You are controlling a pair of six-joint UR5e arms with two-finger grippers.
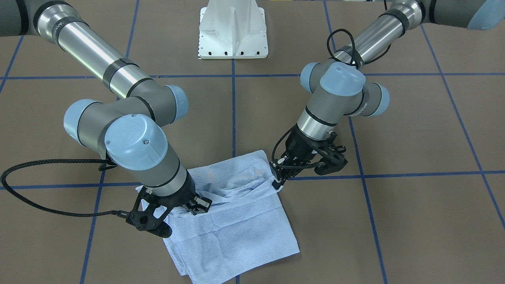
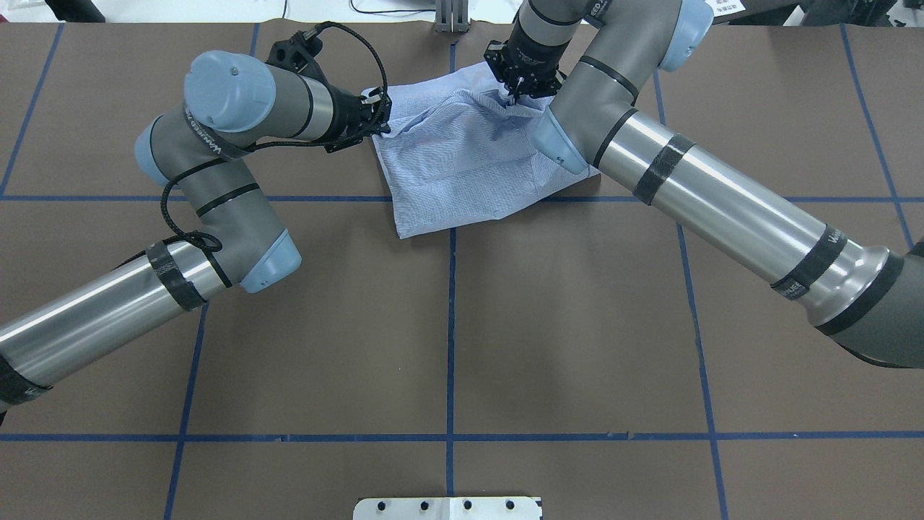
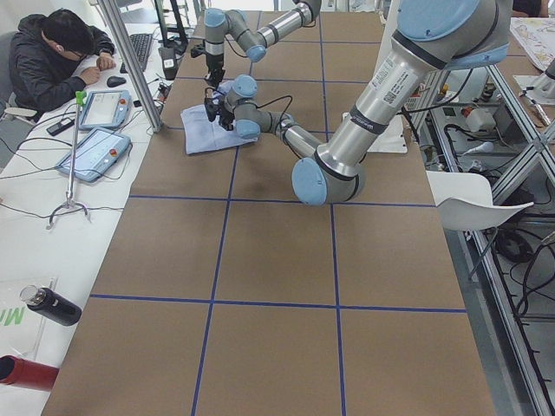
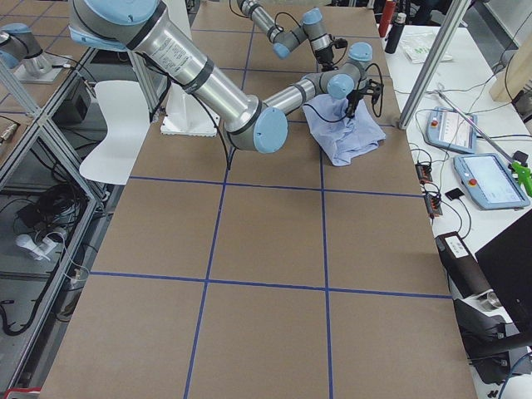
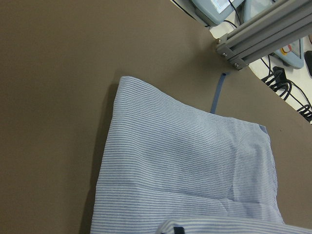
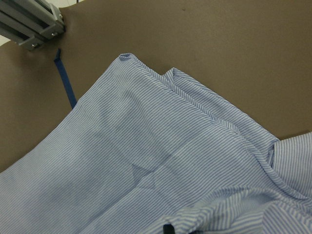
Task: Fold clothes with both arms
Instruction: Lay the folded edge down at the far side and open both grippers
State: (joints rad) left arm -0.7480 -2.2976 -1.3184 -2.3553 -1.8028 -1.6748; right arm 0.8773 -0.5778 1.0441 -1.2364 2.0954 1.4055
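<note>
Shirt [image 2: 462,166] is lying part-folded on the table [image 2: 447,339], far out from the robot base and straddling the centre tape line [image 2: 452,303]. Left gripper [image 2: 381,119] is pinching the cloth at its own-side edge, jaws closed on fabric. Right gripper [image 2: 515,95] is pinching a raised bunch at the opposite side, with wrinkles pulling toward it. The cloth between the two grips is running crosswise over the table, and the flat panel is spreading out ahead of both jaws in the wrist views. Neither arm is nearer, each sitting on its own side. Judging the next move as opening both grippers to release the cloth.
</note>
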